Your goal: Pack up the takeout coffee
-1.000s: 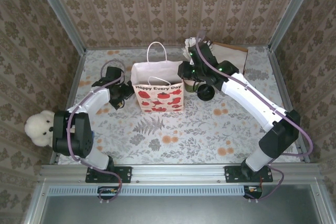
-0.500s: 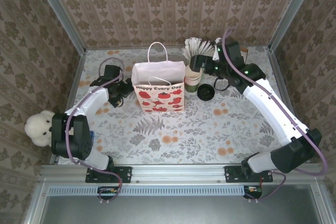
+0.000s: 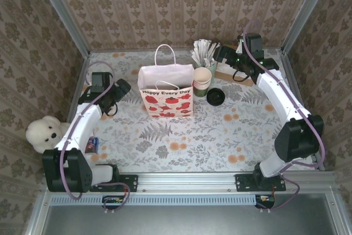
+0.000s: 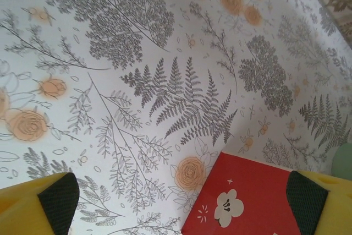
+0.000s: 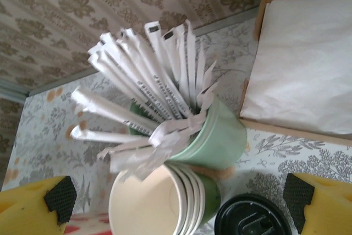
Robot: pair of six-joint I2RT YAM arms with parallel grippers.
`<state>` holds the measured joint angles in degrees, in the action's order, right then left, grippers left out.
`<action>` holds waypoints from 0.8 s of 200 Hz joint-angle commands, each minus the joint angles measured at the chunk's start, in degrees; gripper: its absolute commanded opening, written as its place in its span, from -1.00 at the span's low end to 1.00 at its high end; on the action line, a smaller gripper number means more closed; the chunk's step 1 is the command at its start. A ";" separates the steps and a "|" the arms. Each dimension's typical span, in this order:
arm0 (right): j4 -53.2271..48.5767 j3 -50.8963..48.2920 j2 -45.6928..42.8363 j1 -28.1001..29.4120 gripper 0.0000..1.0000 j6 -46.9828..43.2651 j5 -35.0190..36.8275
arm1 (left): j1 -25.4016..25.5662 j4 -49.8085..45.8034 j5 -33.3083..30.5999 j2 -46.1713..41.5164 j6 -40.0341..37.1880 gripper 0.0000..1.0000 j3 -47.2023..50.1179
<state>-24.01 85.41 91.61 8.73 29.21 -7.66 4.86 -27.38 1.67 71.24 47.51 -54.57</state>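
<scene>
Top external view: the left gripper (image 3: 120,87) is held left of the paper bag (image 3: 165,89), and the right gripper (image 3: 221,54) near the cup of wrapped straws (image 3: 207,60). On the wrist views both grippers are seen spread wide and empty. Where the takeout coffee sits cannot be told, the bag's inside being hidden; a black lid (image 3: 215,96) is seen just beside the cup stack (image 3: 202,80).
</scene>
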 commanded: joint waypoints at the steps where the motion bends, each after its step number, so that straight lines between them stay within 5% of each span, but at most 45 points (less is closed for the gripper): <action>1: 3.74 2.02 1.88 -1.07 1.00 2.69 2.22 | -1.12 -0.40 -2.10 -2.41 -1.89 1.00 1.79; 26: 0.29 6.06 5.68 -2.50 1.00 2.89 2.31 | -2.13 -0.50 -1.78 -3.35 -1.98 1.00 2.38; 74: -15.93 23.65 18.09 -6.83 0.94 -10.01 -12.41 | -2.84 -0.49 -0.90 -3.59 -2.25 1.00 2.14; 112: -17.51 29.02 22.19 -8.31 0.65 -12.69 -19.60 | -3.11 -0.61 -0.36 -3.92 -2.11 1.00 2.02; 160: -21.43 34.67 27.19 -8.28 0.02 -12.60 -20.90 | -3.25 -0.40 -0.43 -4.87 -2.44 1.00 2.53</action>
<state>-41.25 116.36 116.22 0.25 17.87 -25.08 2.09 -27.59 1.10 67.75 46.46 -52.73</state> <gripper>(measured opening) 0.566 0.992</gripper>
